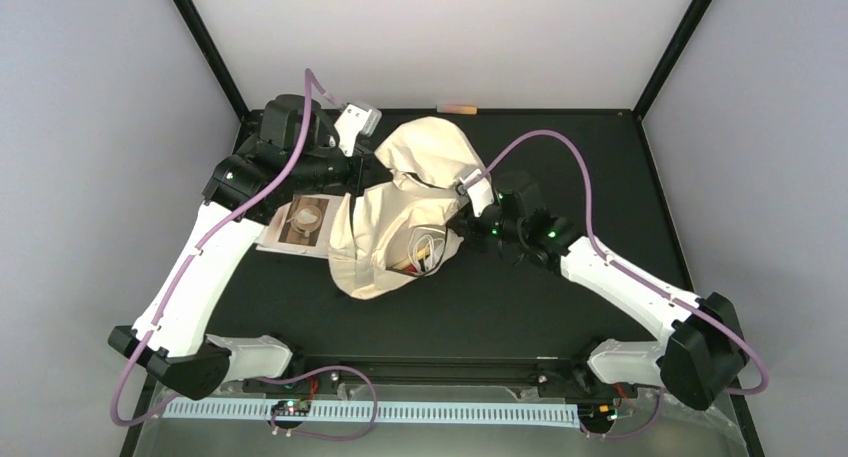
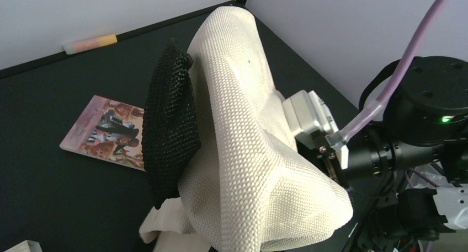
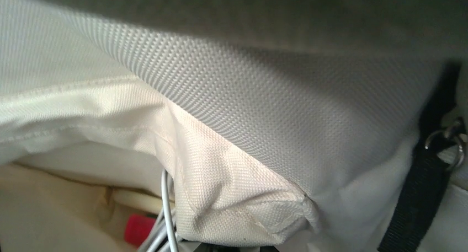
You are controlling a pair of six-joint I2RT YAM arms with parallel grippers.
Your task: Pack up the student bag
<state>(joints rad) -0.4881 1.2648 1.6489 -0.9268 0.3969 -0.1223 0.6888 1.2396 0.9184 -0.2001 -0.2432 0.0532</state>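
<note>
The student bag [image 1: 410, 202], cream fabric, lies crumpled in the middle of the black table. Its mouth faces the near side, with a white cable and something red [image 1: 425, 252] inside. My left gripper [image 1: 362, 169] is at the bag's far left edge. In the left wrist view the lifted bag fabric [image 2: 259, 153] and a black mesh strap [image 2: 171, 119] hide its fingers. My right gripper [image 1: 468, 209] is at the bag's right side. A pinched fold of the bag [image 3: 243, 202] covers its fingers, beside the white cable [image 3: 165, 213] and a black strap [image 3: 425, 186].
A brown-covered book [image 1: 305, 225] with a pale round thing on it lies left of the bag, under the left arm. A colourful book [image 2: 105, 132] lies flat on the table. An orange-and-white stick [image 1: 458, 107] rests at the back edge.
</note>
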